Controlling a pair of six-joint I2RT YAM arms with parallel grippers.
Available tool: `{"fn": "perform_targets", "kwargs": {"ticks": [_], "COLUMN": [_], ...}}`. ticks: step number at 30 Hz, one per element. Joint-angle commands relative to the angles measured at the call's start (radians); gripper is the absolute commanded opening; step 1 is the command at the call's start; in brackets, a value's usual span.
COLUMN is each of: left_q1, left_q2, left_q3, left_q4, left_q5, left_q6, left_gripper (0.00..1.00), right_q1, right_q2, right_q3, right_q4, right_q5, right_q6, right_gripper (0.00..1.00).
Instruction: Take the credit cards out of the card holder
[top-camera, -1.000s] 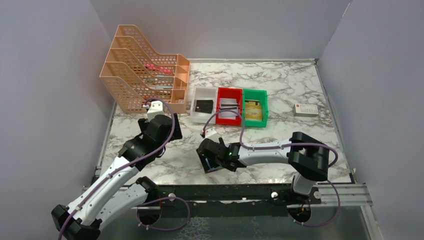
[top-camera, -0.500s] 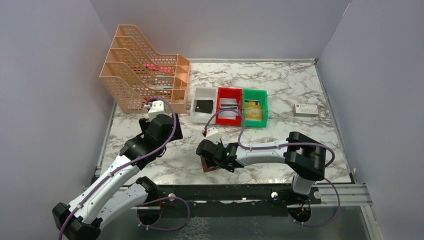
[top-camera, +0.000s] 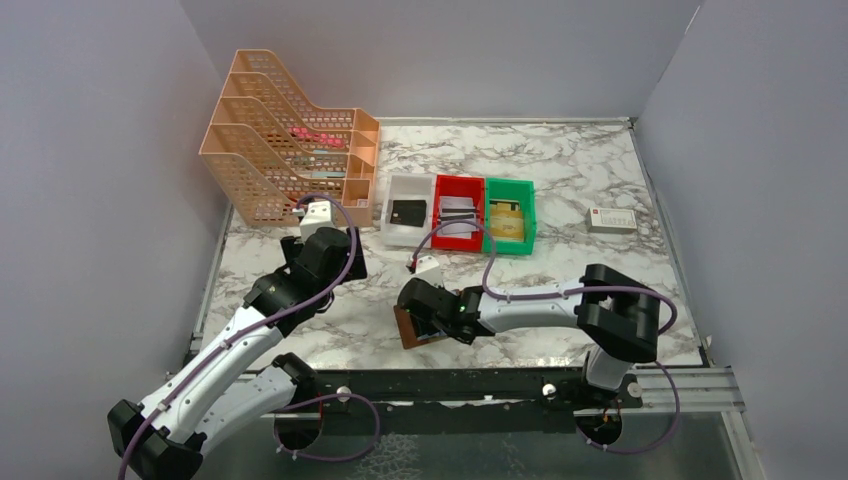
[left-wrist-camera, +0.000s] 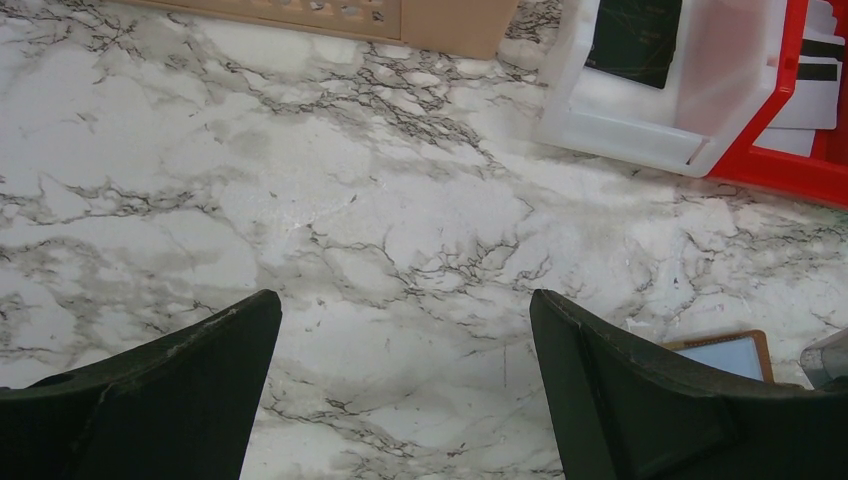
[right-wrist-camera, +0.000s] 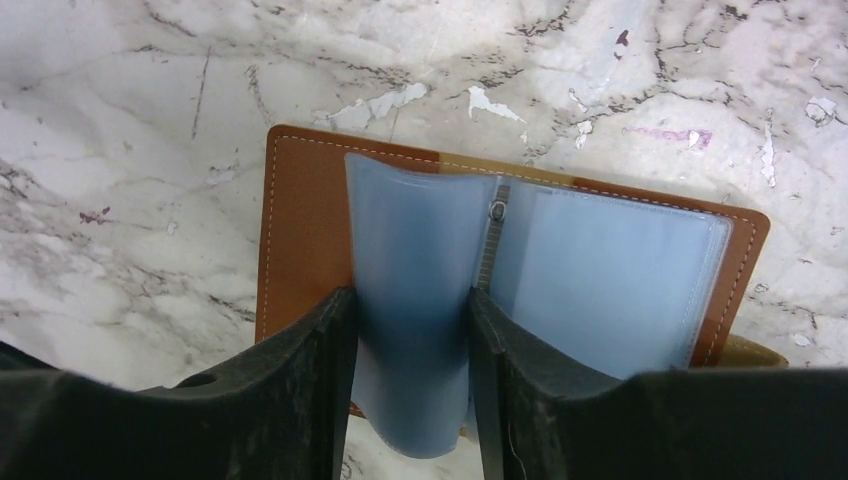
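The card holder (top-camera: 408, 328) lies open on the marble near the front edge, brown cover (right-wrist-camera: 300, 230) down and pale blue sleeves up. My right gripper (right-wrist-camera: 408, 300) is half open around one sleeve (right-wrist-camera: 415, 240), which bows up between the fingers. No card shows in the sleeves. Credit cards lie in the bins: a black one (top-camera: 407, 212) in the white bin, white striped ones (top-camera: 458, 212) in the red bin, a gold one (top-camera: 507, 220) in the green bin. My left gripper (left-wrist-camera: 402, 300) hangs open over bare marble to the left of the holder (left-wrist-camera: 735, 352).
An orange mesh file rack (top-camera: 285, 135) stands at the back left. The white (top-camera: 390, 232), red (top-camera: 440, 190) and green (top-camera: 530, 215) bins sit side by side mid-table. A small white box with a red mark (top-camera: 611, 220) lies at the right. Grey walls enclose the table.
My right gripper's jaws have closed in on the blue sleeve and pulled it up. More of the brown cover shows to its left. The left arm has barely moved.
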Motion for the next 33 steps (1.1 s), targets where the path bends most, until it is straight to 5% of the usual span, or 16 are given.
{"fn": "perform_targets", "kwargs": {"ticks": [1,16,33], "left_q1": [0.006,0.006,0.006], "left_q2": [0.000,0.006,0.024], "left_q3": [-0.004,-0.005,-0.005], "left_q4": [0.006,0.007,0.007], "left_q5": [0.024,0.037,0.044], "left_q6": [0.007,0.009,0.011], "left_gripper": [0.99,0.99,0.99], "right_q1": [-0.001,-0.024,-0.049], "right_q2": [-0.048,-0.114,-0.013], "right_q3": [0.012,-0.021,-0.048], "right_q4": [-0.020,-0.206,-0.193], "right_q5": [-0.038,0.181,0.147], "right_q6": [0.007,0.043,0.069], "right_gripper": [0.52,0.85,0.86]}}
